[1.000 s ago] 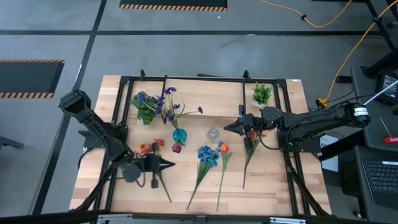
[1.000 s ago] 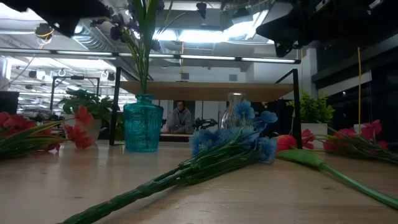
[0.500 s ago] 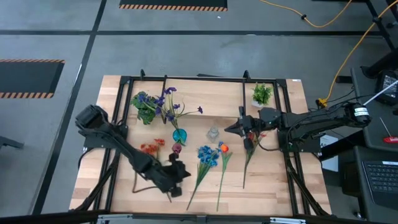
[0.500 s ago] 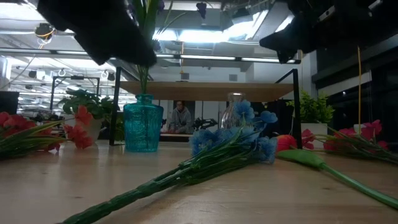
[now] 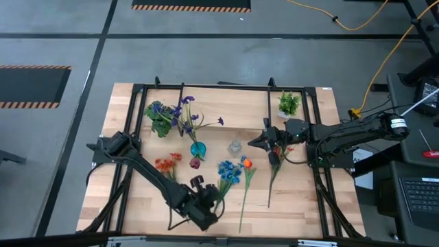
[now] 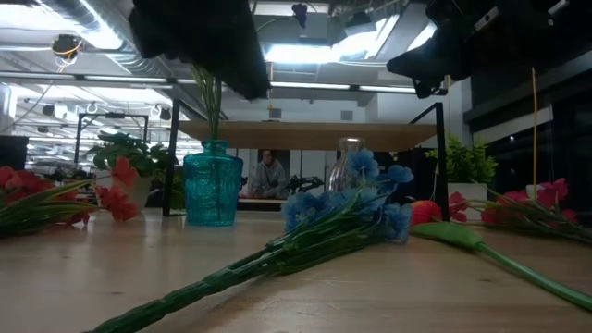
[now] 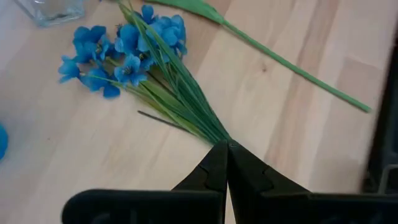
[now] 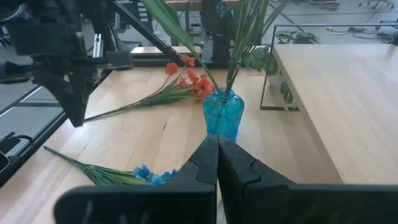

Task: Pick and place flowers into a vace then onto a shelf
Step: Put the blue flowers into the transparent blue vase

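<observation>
High view: my left pincer [image 5: 218,193] hangs over the stem end of the blue spray [image 5: 228,173], which lies flat on the table [image 5: 302,206] just right of the teal vase [image 5: 197,149]. The vase already holds purple stems [image 5: 186,110]. My right pincer [image 5: 252,142] hovers right of the small clear vase [image 5: 235,147], near the red spray [image 5: 278,159]. The orange bud [image 5: 247,164] lies between the blue and red sprays; another red spray [image 5: 164,163] lies left of the teal vase.

Low view: the shelf [image 6: 314,132] stands behind the teal vase. The blue spray's stems run in a tight bundle across the foreground. Both arms are only dark shapes overhead, so I cannot judge their height well.

Left wrist view: my fingers are pressed together, empty, with the tips right at the point where the blue stems bunch. Risk: descending like this, I would push the bundle and skid it along the table, not catch it. I must spread first. Thin stray stems could also slip the pinch, leaving a partial grasp.

Right wrist view: the right pincer is pressed together too, holding nothing, facing the teal vase. Risk: the vase mouth looks crowded with leaves; a new stem may snag or tip it.
</observation>
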`<action>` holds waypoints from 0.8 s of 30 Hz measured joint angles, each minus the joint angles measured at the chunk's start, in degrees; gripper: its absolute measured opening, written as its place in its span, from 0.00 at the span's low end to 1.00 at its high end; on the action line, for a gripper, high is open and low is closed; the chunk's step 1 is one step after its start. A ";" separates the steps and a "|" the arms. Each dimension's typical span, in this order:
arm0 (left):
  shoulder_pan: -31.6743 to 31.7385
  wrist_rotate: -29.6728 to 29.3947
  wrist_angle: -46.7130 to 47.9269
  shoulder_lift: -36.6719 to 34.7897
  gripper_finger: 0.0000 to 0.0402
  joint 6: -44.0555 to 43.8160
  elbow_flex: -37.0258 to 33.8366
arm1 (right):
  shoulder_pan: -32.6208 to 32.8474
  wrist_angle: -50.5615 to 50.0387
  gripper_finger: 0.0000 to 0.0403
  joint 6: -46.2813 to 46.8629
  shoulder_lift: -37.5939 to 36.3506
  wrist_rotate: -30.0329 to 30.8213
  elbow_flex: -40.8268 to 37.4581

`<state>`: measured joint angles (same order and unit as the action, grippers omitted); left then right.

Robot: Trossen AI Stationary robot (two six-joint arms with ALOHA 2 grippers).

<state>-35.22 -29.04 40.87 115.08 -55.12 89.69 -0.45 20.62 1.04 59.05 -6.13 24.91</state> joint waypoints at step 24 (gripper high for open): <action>0.89 -3.97 -0.26 1.24 0.38 -8.46 0.61 | 1.88 -2.27 0.01 -1.29 0.02 0.04 0.00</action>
<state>-34.33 -33.01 40.61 116.32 -63.58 90.30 1.43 18.35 -0.25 59.07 -6.09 24.91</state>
